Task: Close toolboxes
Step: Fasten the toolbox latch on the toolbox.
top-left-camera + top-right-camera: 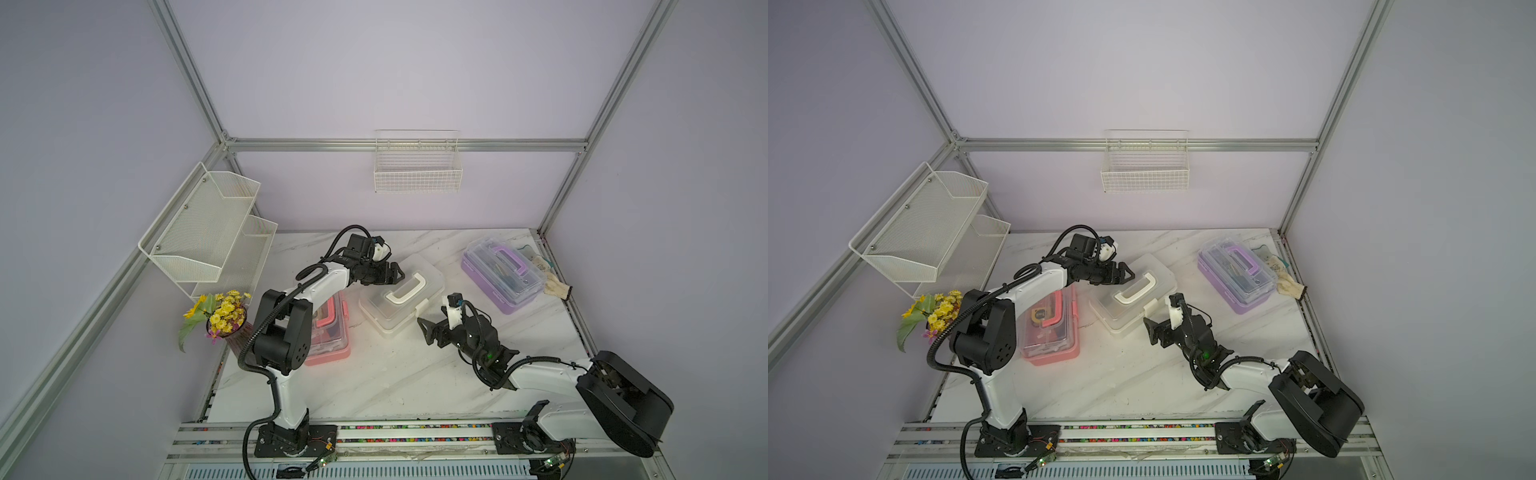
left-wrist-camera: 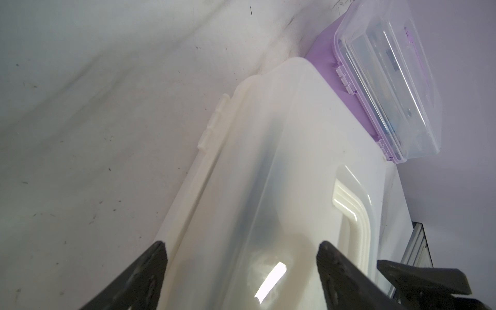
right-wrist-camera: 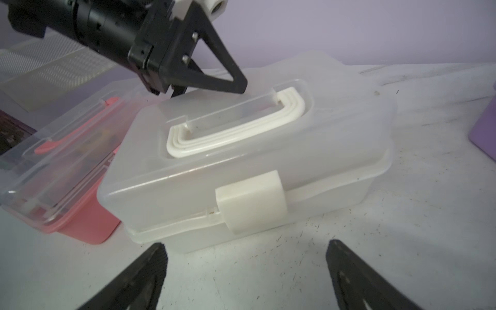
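Jaws wide, the right gripper (image 1: 424, 332) hovers just short of the white toolbox (image 1: 384, 311), whose lid is down and whose contents are hidden by cloudy plastic. The left gripper (image 1: 397, 272), jaws also wide, hangs at its far end. The pink toolbox (image 1: 1054, 353) alongside and the purple toolbox (image 1: 488, 293) beyond show small tools through clear lids. All three sit on a marble-patterned table (image 1: 374, 382) between lilac walls, with a wire basket (image 1: 417, 172) hung behind.

White links (image 1: 291, 399), black joint housings (image 1: 286, 332), looped black cables (image 1: 249, 349); left claw (image 1: 398, 272) and right claw (image 1: 423, 331) are black, triangular-fingered.
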You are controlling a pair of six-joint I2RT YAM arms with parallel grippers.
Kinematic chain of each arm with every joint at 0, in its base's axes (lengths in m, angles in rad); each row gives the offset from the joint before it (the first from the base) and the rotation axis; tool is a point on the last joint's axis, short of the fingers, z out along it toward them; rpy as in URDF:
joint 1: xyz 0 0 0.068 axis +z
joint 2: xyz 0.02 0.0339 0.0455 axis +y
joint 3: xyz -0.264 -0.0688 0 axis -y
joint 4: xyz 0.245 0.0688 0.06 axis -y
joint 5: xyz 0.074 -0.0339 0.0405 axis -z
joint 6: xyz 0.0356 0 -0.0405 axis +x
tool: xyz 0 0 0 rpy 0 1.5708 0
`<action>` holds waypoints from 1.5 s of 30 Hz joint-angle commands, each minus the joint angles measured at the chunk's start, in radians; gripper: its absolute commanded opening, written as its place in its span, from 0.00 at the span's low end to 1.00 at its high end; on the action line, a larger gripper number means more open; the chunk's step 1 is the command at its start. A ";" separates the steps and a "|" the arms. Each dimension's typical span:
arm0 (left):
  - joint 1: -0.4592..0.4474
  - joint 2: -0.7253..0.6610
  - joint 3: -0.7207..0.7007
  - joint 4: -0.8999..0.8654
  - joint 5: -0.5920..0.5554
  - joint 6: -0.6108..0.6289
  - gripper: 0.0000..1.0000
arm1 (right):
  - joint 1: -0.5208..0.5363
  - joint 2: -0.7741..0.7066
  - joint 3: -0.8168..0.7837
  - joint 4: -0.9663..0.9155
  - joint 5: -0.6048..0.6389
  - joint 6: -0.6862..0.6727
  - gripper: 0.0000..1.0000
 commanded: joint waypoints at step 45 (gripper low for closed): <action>-0.030 -0.157 -0.181 -0.018 0.005 -0.072 0.85 | -0.223 0.130 0.056 0.054 -0.435 0.605 0.74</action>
